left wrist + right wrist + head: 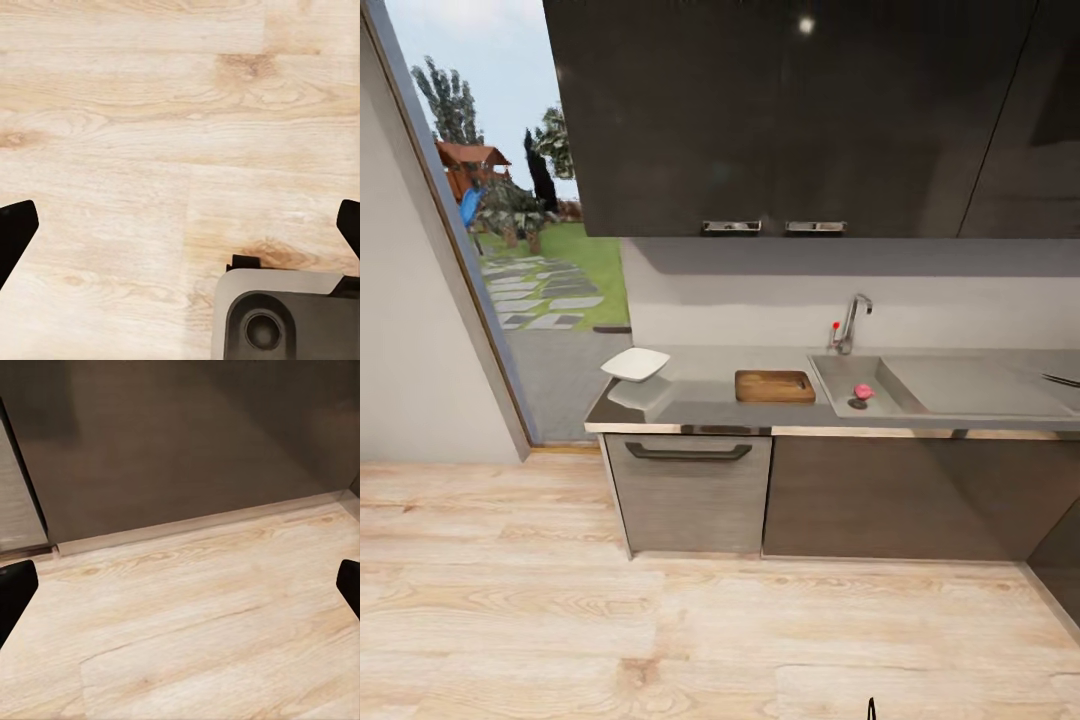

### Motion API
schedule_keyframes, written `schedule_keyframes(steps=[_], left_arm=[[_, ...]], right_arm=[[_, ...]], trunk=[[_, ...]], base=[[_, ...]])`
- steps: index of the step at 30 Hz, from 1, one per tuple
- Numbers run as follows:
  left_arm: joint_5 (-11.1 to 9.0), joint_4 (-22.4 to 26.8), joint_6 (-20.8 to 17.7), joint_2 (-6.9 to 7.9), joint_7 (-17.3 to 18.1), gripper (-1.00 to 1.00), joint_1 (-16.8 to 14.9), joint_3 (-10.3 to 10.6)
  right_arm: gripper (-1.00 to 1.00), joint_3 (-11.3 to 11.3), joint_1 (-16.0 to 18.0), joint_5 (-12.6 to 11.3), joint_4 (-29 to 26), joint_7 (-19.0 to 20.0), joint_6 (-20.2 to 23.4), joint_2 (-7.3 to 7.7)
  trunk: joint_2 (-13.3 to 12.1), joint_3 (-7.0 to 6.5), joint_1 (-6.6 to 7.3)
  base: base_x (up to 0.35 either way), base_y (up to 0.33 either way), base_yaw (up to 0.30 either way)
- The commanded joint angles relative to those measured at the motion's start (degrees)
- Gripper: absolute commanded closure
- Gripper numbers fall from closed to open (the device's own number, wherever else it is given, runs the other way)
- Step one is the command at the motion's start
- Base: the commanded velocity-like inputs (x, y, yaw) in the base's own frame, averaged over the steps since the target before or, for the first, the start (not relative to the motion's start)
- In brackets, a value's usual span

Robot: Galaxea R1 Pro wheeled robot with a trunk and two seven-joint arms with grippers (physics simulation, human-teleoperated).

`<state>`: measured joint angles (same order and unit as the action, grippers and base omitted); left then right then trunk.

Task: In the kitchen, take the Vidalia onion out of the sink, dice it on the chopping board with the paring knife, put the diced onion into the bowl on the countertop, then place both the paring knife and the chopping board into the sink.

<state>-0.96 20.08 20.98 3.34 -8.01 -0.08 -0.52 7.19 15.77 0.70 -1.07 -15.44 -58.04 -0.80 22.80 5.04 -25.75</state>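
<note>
The robot stands back from the counter (pixel 700 405). The bowl (pixel 635 364) sits at its left end, the board (pixel 775 386) just left of the sink (pixel 940 385). The pink onion (pixel 863 392) lies in the basin, near the faucet (pixel 852 322). The left gripper (pixel 180 225) and right gripper (pixel 180 585) hang over the floor (pixel 660 620), fingers wide apart, holding nothing.
</note>
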Motion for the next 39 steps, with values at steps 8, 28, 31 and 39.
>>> schedule_keyframes(steps=[8,28,31,39], left_arm=[[-0.1,0.0,0.1,0.00,-0.1,-1.00,0.0,0.0],[-0.1,0.0,0.1,0.00,-0.1,-1.00,0.0,0.0],[-0.1,0.0,0.1,0.00,-0.1,-1.00,0.0,0.0],[-0.1,0.0,0.1,0.00,-0.1,-1.00,0.0,-0.1]], right_arm=[[-1.00,0.4,0.0,0.1,0.0,0.1,-0.2,-0.07],[-1.00,0.4,0.0,0.1,0.0,0.1,-0.2,-0.08],[-1.00,0.4,0.0,0.1,0.0,0.1,-0.1,-0.06],[-1.00,0.4,0.0,0.1,0.0,0.1,-0.2,-0.07]], trunk=[[0.1,0.11,-0.03],[0.1,0.11,-0.03],[0.1,0.11,-0.03],[0.1,0.11,-0.03]], base=[[0.000,-0.179,0.000],[0.000,-0.309,0.000],[0.000,-0.315,0.000],[0.000,-0.314,0.000]])
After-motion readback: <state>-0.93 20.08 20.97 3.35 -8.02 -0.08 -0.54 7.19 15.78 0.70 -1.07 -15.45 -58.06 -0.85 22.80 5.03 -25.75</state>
